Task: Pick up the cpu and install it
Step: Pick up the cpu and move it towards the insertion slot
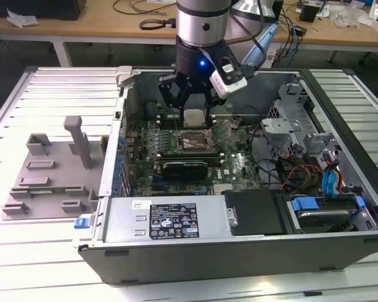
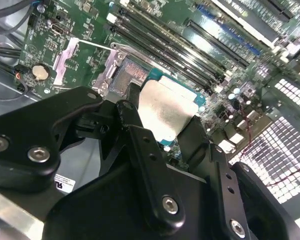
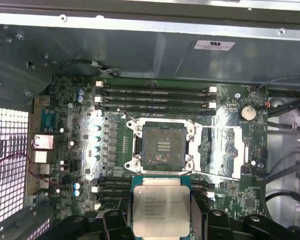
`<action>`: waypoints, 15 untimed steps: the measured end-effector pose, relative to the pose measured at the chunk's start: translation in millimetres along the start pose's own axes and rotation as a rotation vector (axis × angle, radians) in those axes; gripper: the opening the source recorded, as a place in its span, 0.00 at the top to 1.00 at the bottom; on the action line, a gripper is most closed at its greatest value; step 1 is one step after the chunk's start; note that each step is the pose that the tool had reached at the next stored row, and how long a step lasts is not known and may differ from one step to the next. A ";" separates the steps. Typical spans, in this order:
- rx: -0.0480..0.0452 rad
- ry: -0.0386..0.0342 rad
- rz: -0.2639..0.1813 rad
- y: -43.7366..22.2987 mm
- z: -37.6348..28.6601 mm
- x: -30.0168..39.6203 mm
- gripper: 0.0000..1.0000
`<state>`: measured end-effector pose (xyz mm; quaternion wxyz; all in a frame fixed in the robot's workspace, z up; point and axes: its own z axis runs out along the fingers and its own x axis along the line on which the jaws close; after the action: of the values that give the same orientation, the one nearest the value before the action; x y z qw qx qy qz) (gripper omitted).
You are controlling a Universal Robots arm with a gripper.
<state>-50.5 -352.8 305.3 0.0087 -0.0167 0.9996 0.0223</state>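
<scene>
Holding cpu [image 3: 161, 205] | jaws were closed onto two opposite edges, plate up, level | cpu hung over board [image 3: 70, 125], clear of it | open socket [image 3: 164, 147] lay just beside cpu, edges parallel, seemingly not yet beneath.

cpu [image 3: 161, 207] side edges behind hand [image 3: 162, 216], hand cut off by frame

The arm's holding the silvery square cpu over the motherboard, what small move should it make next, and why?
Probably slide the end effector across until the silvery square cpu it grips sits centred over the open, empty metal-framed socket; in the first wrist view the chip looks offset from the socket.
</scene>
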 end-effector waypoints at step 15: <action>-0.0017 0.0001 0.000 22.0 11.2 -4.3 0.45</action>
<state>-46.7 -330.2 295.1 0.0086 -0.0167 0.9996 0.0232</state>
